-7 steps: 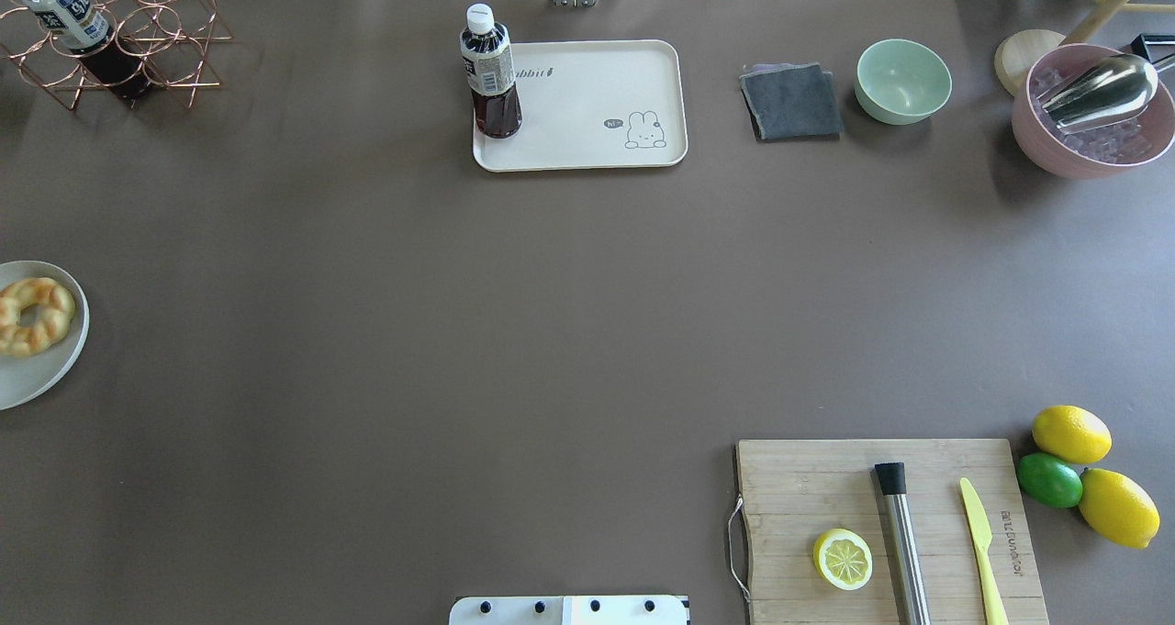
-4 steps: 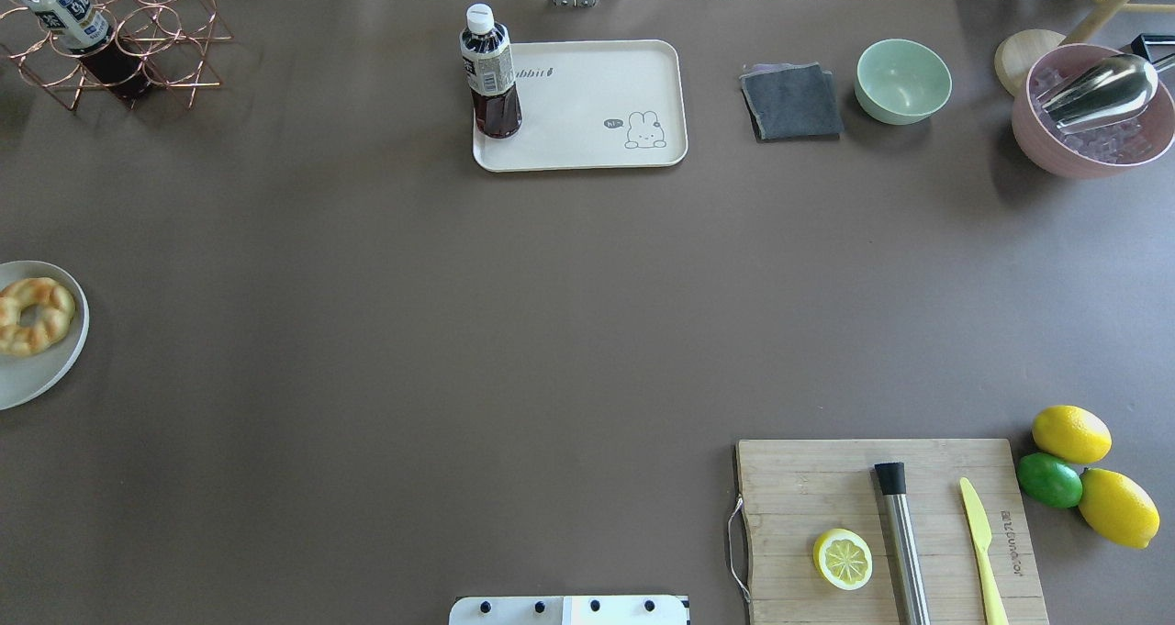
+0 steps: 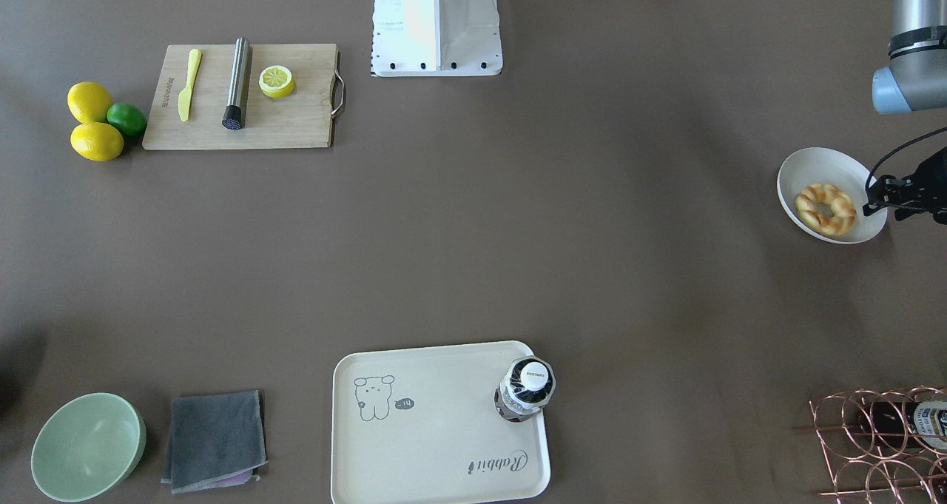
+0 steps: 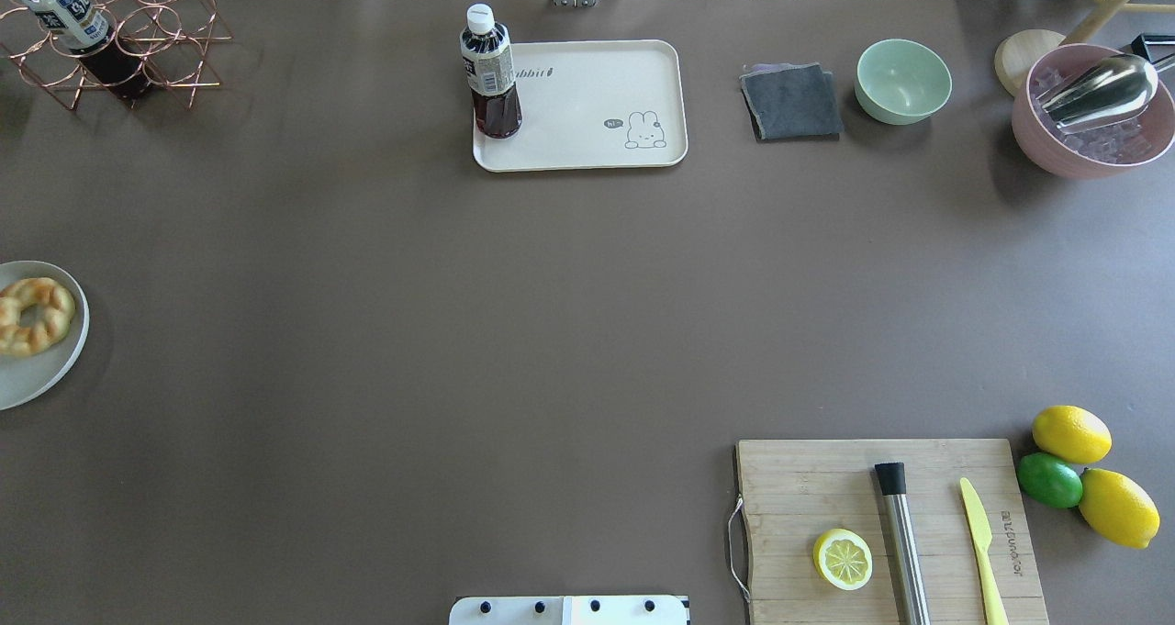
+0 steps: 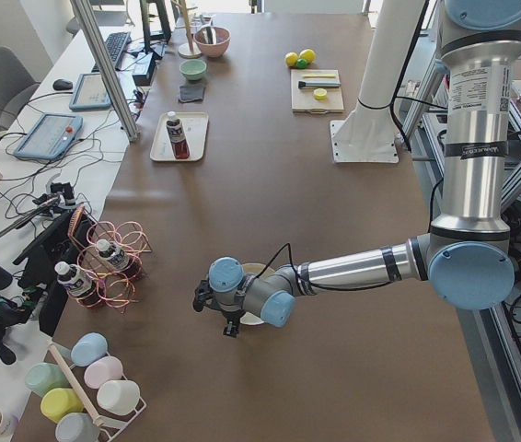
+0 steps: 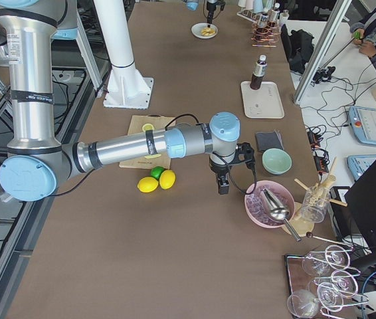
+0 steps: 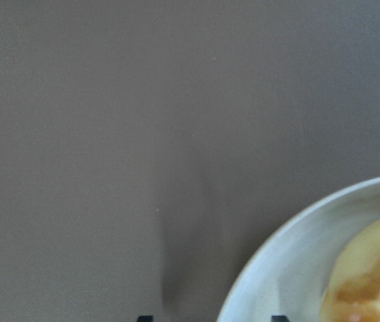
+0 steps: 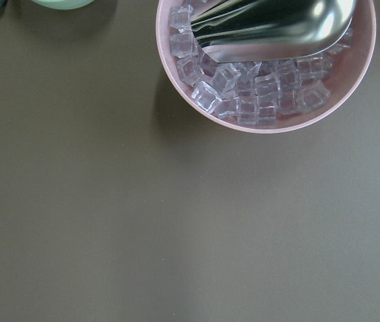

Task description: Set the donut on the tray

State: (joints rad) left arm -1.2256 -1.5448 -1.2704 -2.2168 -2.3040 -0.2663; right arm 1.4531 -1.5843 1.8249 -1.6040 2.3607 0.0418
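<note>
The donut [image 3: 826, 209], a golden-brown braided ring, lies on a round pale plate [image 3: 803, 171] at the table's left end; it also shows in the overhead view [image 4: 32, 316] and at the lower right of the left wrist view [image 7: 371, 275]. My left gripper [image 3: 878, 196] hangs beside the plate's outer rim, and its two tips [image 7: 210, 318] stand apart, open and empty. The cream tray [image 4: 597, 111] with the rabbit drawing lies at the far middle [image 3: 436, 452]. My right gripper [image 6: 222, 185] hovers near the ice bowl; I cannot tell whether it is open or shut.
A dark drink bottle [image 4: 491, 74] stands on the tray's left corner. A copper wire rack [image 4: 138, 38] is at the far left. A grey cloth [image 4: 791, 102], green bowl [image 4: 903, 81] and pink ice bowl [image 4: 1092, 120] are at the far right. The cutting board [image 4: 808, 506] holds a lemon half.
</note>
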